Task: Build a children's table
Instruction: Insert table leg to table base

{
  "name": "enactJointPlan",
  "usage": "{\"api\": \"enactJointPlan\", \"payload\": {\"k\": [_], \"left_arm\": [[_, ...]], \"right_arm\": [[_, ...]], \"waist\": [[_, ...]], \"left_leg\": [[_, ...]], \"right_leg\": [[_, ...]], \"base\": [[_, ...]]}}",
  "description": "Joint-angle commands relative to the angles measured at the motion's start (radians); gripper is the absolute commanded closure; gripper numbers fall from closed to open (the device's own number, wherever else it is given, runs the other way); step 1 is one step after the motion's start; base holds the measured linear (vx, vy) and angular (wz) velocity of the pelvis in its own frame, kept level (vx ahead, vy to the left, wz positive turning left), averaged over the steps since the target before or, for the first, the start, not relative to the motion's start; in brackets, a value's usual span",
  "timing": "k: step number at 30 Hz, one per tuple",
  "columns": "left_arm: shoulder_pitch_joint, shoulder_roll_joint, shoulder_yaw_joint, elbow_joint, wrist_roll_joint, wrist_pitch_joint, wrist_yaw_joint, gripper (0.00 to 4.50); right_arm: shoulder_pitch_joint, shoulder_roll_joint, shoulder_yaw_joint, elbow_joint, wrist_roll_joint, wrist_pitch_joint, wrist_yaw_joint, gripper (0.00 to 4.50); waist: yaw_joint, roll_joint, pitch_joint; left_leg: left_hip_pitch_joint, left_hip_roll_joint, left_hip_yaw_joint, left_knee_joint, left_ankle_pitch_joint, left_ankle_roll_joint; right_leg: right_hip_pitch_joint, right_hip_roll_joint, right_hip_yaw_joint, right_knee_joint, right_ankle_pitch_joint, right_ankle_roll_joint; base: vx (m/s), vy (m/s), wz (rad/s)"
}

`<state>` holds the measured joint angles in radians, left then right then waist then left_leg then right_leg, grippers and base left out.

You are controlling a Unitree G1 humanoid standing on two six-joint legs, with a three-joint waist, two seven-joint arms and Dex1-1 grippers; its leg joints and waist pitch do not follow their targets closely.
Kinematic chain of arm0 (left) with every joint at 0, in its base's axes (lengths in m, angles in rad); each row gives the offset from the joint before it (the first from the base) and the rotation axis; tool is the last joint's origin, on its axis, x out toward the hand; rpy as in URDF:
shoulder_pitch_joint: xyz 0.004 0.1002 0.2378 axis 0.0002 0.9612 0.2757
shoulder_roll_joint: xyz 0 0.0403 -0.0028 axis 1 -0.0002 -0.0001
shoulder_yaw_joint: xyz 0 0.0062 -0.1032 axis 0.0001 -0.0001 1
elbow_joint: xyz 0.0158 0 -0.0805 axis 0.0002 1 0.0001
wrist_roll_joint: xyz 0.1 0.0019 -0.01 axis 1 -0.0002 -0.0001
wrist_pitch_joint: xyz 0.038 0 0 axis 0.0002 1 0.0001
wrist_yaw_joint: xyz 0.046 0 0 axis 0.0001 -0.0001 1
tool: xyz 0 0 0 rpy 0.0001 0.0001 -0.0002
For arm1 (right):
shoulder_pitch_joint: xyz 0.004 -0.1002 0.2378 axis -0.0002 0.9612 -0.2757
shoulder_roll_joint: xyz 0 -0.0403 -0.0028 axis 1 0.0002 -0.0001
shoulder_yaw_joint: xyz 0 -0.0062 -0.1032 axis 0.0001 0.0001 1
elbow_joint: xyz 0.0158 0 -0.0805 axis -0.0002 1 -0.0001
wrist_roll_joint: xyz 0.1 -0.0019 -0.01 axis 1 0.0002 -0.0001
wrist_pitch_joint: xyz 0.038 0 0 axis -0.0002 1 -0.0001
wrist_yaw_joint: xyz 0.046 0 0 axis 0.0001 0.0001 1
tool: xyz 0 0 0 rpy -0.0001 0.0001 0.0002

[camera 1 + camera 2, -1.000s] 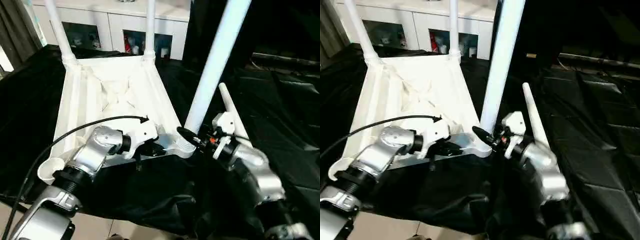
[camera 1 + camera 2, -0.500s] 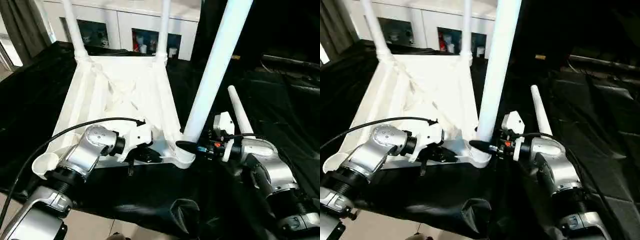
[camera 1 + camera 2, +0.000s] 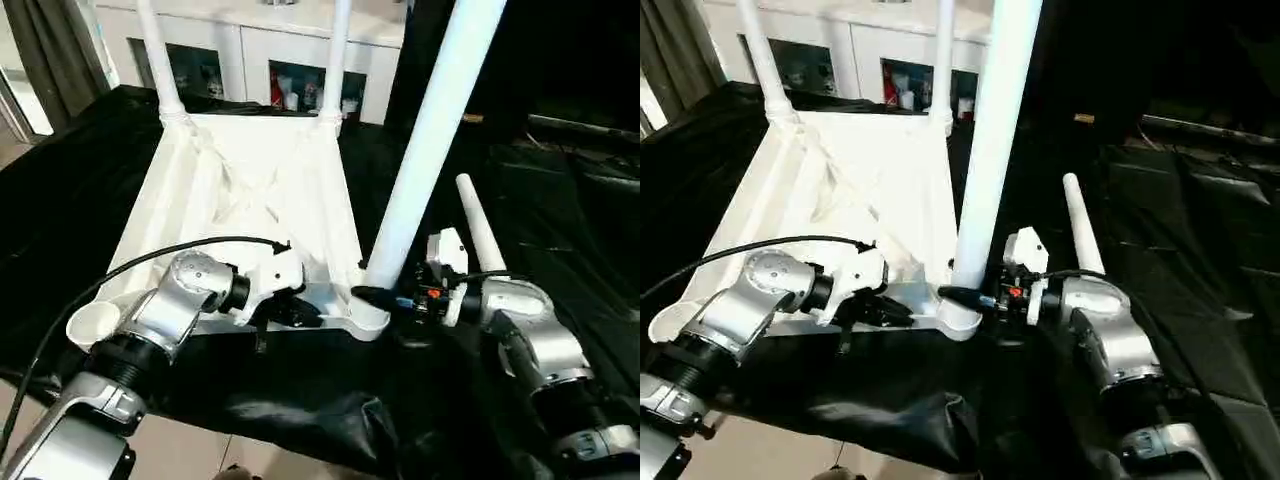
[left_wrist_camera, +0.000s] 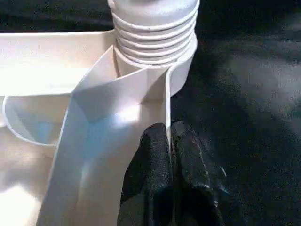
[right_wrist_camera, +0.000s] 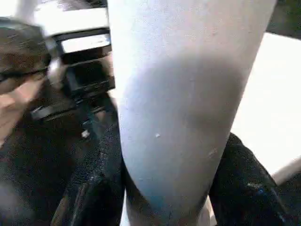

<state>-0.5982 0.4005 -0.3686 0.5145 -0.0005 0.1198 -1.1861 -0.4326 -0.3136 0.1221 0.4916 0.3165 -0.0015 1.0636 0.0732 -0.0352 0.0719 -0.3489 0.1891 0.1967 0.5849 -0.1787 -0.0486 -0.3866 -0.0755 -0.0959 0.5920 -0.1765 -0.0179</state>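
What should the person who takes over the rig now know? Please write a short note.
Left end effector: shut on the near rim of the table top, which lies upside down on the black cloth.
Right end effector: closed around the near right leg, low, just above its socket.
Done: both far legs stand in their sockets; the near right leg stands in its socket.
Left: the near left socket is empty; the fourth leg lies on the cloth behind the right arm.
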Motion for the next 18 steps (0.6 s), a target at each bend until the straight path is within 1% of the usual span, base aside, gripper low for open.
{"api": "enactJointPlan", "payload": {"k": [1, 2, 3, 4, 5, 6, 7, 8, 9, 10, 11, 12, 13, 14, 15, 16, 17, 18], "left_arm": [[-0.065, -0.035, 0.030, -0.015, -0.003, 0.024, 0.056, 4.50], [-0.078, -0.046, 0.040, 0.002, 0.005, 0.038, 0.096, 4.50], [-0.084, -0.051, 0.044, 0.009, 0.008, 0.044, 0.114, 4.50], [-0.126, -0.092, 0.073, 0.067, 0.029, 0.091, 0.244, 4.50], [-0.126, -0.092, 0.073, 0.067, 0.029, 0.091, 0.244, 4.50], [-0.143, -0.109, 0.085, 0.090, 0.035, 0.113, 0.295, 4.50], [-0.160, -0.129, 0.089, 0.115, 0.049, 0.138, 0.351, 4.50], [-0.173, -0.148, 0.089, 0.134, 0.064, 0.160, 0.398, 4.50], [-0.173, -0.150, 0.089, 0.135, 0.065, 0.161, 0.400, 4.50], [-0.182, -0.170, 0.081, 0.150, 0.085, 0.176, 0.442, 4.50], [-0.189, -0.192, 0.075, 0.163, 0.100, 0.189, 0.479, 4.50], [-0.190, -0.212, 0.073, 0.169, 0.105, 0.200, 0.504, 4.50], [-0.192, -0.234, 0.073, 0.176, 0.109, 0.212, 0.532, 4.50], [-0.193, -0.239, 0.074, 0.178, 0.110, 0.215, 0.539, 4.50], [-0.194, -0.248, 0.073, 0.181, 0.113, 0.220, 0.554, 4.50], [-0.196, -0.258, 0.075, 0.187, 0.116, 0.226, 0.572, 4.50], [-0.196, -0.258, 0.075, 0.187, 0.116, 0.226, 0.572, 4.50], [-0.196, -0.267, 0.078, 0.185, 0.116, 0.236, 0.587, 4.50]], "right_arm": [[0.022, 0.009, -0.012, 0.173, -0.111, 0.028, -0.198, 2.64], [0.009, 0.027, -0.027, 0.193, -0.114, 0.022, -0.255, 2.64], [0.004, 0.035, -0.034, 0.202, -0.115, 0.020, -0.282, 2.64], [-0.037, 0.092, -0.072, 0.260, -0.116, 0.027, -0.451, 2.64], [-0.037, 0.092, -0.072, 0.260, -0.116, 0.027, -0.451, 2.64], [-0.053, 0.114, -0.085, 0.282, -0.116, 0.029, -0.516, 2.64], [-0.077, 0.144, -0.091, 0.315, -0.127, 0.036, -0.608, 2.64], [-0.101, 0.175, -0.096, 0.348, -0.135, 0.045, -0.690, 2.64], [-0.102, 0.176, -0.096, 0.350, -0.135, 0.045, -0.695, 2.64], [-0.130, 0.208, -0.100, 0.383, -0.141, 0.062, -0.779, 2.64], [-0.156, 0.239, -0.106, 0.417, -0.142, 0.074, -0.850, 2.64], [-0.177, 0.267, -0.116, 0.439, -0.131, 0.088, -0.891, 2.64], [-0.200, 0.295, -0.124, 0.468, -0.125, 0.091, -0.929, 2.64], [-0.205, 0.302, -0.124, 0.474, -0.124, 0.091, -0.936, 2.64], [-0.217, 0.315, -0.123, 0.485, -0.124, 0.092, -0.945, 2.64], [-0.228, 0.329, -0.126, 0.500, -0.131, 0.090, -0.962, 2.64], [-0.228, 0.329, -0.126, 0.500, -0.131, 0.090, -0.962, 2.64], [-0.239, 0.346, -0.131, 0.512, -0.130, 0.091, -0.972, 2.64]], "waist": [[-0.018, 0.011, -0.024], [-0.023, 0.011, -0.023], [-0.042, 0.015, -0.027], [-0.047, 0.014, -0.028], [-0.056, 0.020, -0.023], [-0.070, 0.041, -0.019], [-0.072, 0.042, -0.019], [-0.071, 0.043, -0.016], [-0.054, 0.053, -0.008], [-0.052, 0.021, 0.002], [-0.060, -0.019, -0.006], [-0.062, -0.037, -0.001], [-0.058, -0.026, -0.007], [-0.038, 0.023, -0.021], [-0.060, 0.025, -0.031], [-0.058, 0.031, -0.033], [-0.064, 0.023, -0.028], [-0.066, 0.013, -0.019]], "left_leg": [[0.032, 0.049, -0.048, -0.080, -0.505, -0.036], [0.037, 0.047, -0.053, -0.079, -0.530, -0.042], [0.028, 0.050, -0.066, -0.083, -0.554, -0.049], [0.020, 0.055, -0.072, -0.090, -0.563, -0.049], [0.011, 0.060, -0.077, -0.097, -0.579, -0.053], [0.005, 0.079, -0.097, -0.127, -0.728, -0.081], [-0.005, 0.087, -0.099, -0.144, -0.777, -0.089], [-0.016, 0.096, -0.099, -0.164, -0.810, -0.093], [-0.032, 0.100, -0.074, -0.214, -0.874, -0.112], [-0.018, 0.080, -0.051, -0.210, -0.851, -0.103], [0.094, 0.001, -0.033, -0.048, -0.637, -0.084], [0.093, -0.046, -0.035, 0.084, -0.288, -0.018], [0.014, -0.030, -0.050, 0.054, -0.218, 0.006], [-0.025, 0.023, -0.083, -0.034, -0.208, 0.001], [-0.009, 0.056, -0.099, -0.066, -0.292, -0.011], [0.002, 0.062, -0.100, -0.073, -0.323, -0.019], [0.016, 0.063, -0.092, -0.083, -0.373, -0.020], [0.027, 0.051, -0.080, -0.083, -0.440, -0.018]], "right_leg": [[0.000, -0.093, 0.042, -0.131, -0.737, -0.079], [0.000, -0.094, 0.031, -0.141, -0.769, -0.059], [0.023, -0.097, 0.009, -0.147, -0.748, -0.036], [0.032, -0.096, 0.002, -0.147, -0.719, -0.036], [0.037, -0.095, -0.004, -0.141, -0.691, -0.040], [0.058, -0.081, -0.026, -0.115, -0.578, -0.052], [0.071, -0.072, -0.023, -0.084, -0.496, -0.066], [0.079, -0.068, -0.012, -0.046, -0.414, -0.084], [0.084, -0.047, -0.004, 0.027, -0.308, -0.115], [0.058, -0.042, 0.020, 0.015, -0.414, -0.097], [-0.065, -0.098, 0.021, -0.164, -0.850, -0.034], [-0.063, -0.156, 0.001, -0.241, -1.120, 0.039], [0.036, -0.185, 0.009, -0.205, -1.070, 0.062], [0.090, -0.166, 0.002, -0.157, -0.821, 0.053], [0.060, -0.117, -0.015, -0.121, -0.528, -0.010], [0.058, -0.108, -0.015, -0.114, -0.422, -0.044], [0.042, -0.103, -0.004, -0.108, -0.303, -0.116], [0.034, -0.101, -0.006, -0.119, -0.389, -0.132]], "base": [[0.000, 0.000, 0.00], [-0.073, 0.012, -0.08], [-0.074, 0.040, -0.15], [-0.074, 0.040, -0.15], [-0.062, 0.059, -0.23], [-0.067, 0.057, -0.23], [-0.067, 0.057, -0.23], [-0.100, 0.038, -0.13], [-0.075, -0.015, 0.01], [-0.075, -0.015, 0.01], [0.009, -0.079, 0.11], [0.002, -0.067, -0.20], [0.002, -0.067, -0.20], [0.062, 0.036, -0.47], [0.074, 0.046, -0.25], [0.074, 0.046, -0.25], [0.000, 0.000, 0.00], [0.000, 0.000, 0.00]]}}
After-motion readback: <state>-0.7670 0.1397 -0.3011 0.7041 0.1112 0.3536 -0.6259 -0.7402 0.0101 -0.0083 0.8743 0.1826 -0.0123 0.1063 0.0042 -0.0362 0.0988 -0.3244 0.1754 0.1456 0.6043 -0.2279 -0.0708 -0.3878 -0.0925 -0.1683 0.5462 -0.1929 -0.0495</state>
